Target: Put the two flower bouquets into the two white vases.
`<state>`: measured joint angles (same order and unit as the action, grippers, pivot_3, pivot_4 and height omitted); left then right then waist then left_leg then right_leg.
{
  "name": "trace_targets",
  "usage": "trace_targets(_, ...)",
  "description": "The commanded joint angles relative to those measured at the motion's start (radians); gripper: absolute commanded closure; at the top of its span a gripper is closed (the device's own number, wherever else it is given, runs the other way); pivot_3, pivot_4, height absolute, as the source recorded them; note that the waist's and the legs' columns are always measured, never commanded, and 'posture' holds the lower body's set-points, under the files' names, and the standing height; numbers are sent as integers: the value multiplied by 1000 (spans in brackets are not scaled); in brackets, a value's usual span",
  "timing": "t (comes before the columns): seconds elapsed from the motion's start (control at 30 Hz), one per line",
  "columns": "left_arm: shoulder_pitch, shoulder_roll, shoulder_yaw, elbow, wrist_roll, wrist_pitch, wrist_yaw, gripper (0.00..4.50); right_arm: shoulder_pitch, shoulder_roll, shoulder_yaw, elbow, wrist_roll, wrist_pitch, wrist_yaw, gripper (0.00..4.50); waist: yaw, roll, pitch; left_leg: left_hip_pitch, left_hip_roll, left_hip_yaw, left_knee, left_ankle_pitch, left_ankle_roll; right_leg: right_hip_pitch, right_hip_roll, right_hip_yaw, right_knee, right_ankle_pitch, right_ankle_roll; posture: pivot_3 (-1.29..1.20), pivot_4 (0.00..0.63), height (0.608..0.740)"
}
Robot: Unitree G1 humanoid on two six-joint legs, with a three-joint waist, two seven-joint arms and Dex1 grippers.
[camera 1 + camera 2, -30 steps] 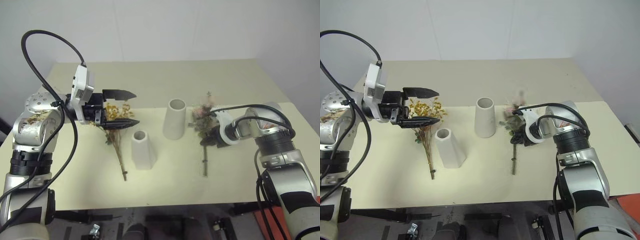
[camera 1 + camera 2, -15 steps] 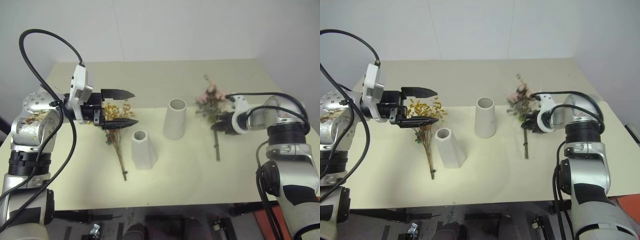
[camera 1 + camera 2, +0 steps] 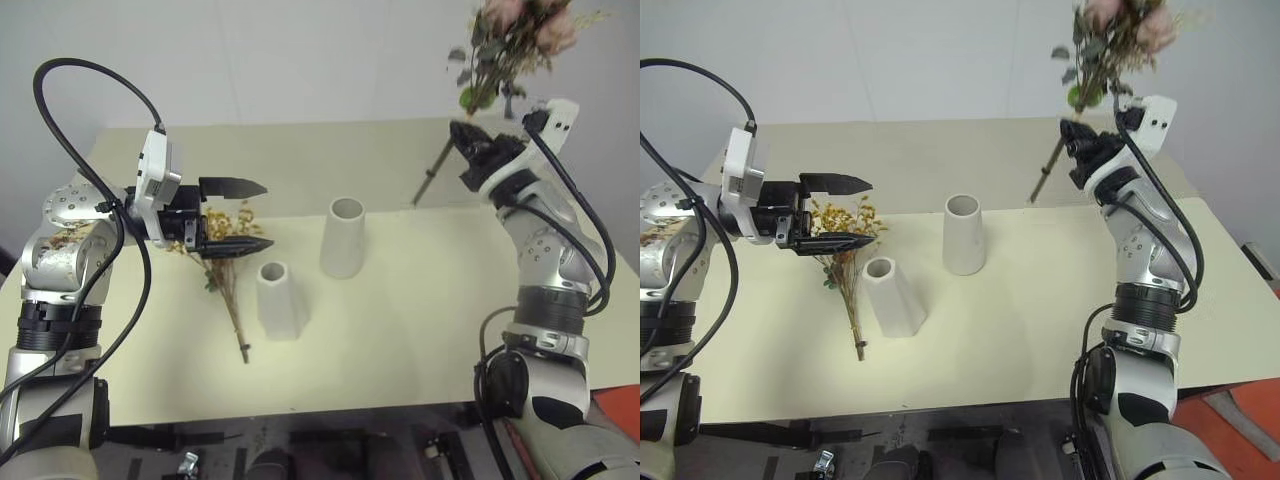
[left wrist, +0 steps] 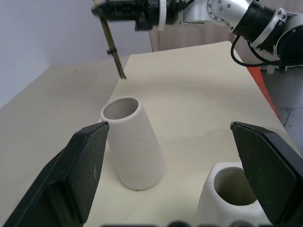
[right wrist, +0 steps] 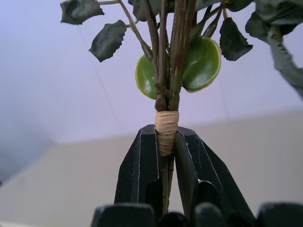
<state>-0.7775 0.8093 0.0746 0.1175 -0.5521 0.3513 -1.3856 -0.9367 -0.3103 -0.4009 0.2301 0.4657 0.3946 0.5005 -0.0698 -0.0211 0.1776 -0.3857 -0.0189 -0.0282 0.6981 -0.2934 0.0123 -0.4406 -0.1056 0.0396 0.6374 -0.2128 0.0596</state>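
Eye views: right claw (image 3: 478, 157) clenched on the rose bouquet (image 3: 500, 45), held high, stem slanting down-left toward the tall vase (image 3: 342, 238) on the table (image 3: 400, 340).

Left wrist view: left claw (image 4: 175, 175), released, faced both vases; stem tip hung above the tall one's mouth.

Right wrist view: pads pinched the taped stem.

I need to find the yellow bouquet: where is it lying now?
The yellow bouquet lies flat on the table, on the robot's left, beside the shorter vase and under the open left gripper.

White vases (image 3: 344, 238) — pink roses (image 3: 520, 22), yellow blossoms (image 3: 228, 222)
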Motion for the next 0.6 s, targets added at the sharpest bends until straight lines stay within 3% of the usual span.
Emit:
trace_targets(0.03, -6, 13, 34, -31, -12, -8, 3, 0, -65, 17, -7, -67, 91, -86, 54, 4259, -1, 0, 0, 0, 0, 0, 0, 0, 0, 0, 0, 0, 1, 0, 0, 0, 150, 740)
trace_targets(0.27, 15, 20, 46, -52, -17, 3, 9, 0, -69, 30, 26, -112, 208, -25, 104, 4259, 0, 0, 0, 1, 0, -1, 0, 0, 0, 0, 0, 1, 2, 0, 0, 0, 150, 740)
trace_targets(0.6, 33, 32, 60, -73, -18, 11, 21, 0, -14, 67, 141, -134, 184, -39, 100, 4259, 0, 0, 0, 2, 0, 0, 0, 0, 0, 0, 0, 1, 3, 0, 0, 0, 150, 740)
